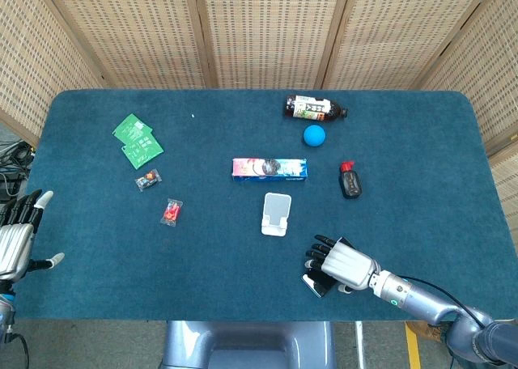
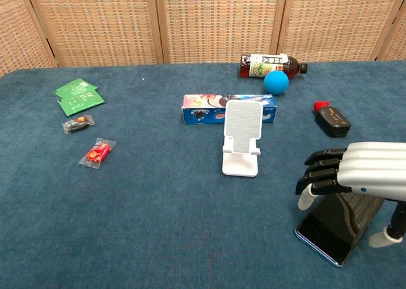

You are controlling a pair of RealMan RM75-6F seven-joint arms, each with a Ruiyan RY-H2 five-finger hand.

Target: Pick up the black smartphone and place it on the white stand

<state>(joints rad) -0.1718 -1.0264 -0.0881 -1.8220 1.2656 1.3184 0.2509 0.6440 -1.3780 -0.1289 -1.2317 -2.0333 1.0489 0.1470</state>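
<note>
Early stage, nothing placed yet. Phone flat on the table near the front edge, right of centre, screen up, angled corner toward the front. Right hand over the phone's far end, fingers curled down toward its left long edge, thumb out at the right side near the other edge. Looks like a bracketing pose for a side grasp; cannot tell whether fingertips touch the phone or only hang above it. No lift visible: phone's near corner flat on the cloth in the chest view. Head view shows the same hand covering most of the phone, only the near-left corner showing.

Stand upright and bare, mid-table, just in front of the long box, cradle facing the front edge. Well apart from the phone, to its left and further back.

Left hand off the left edge near the front corner, fingers apart, holding nothing, not involved.

Done: reach to the phone. Left: close on the edges, lift, carry left and back to the stand, tilt upright, seat the bottom edge on the lip, release.

Likely trouble: thin flat phone on soft cloth, hard to get fingertips under; light stand may slide if bumped.
</note>
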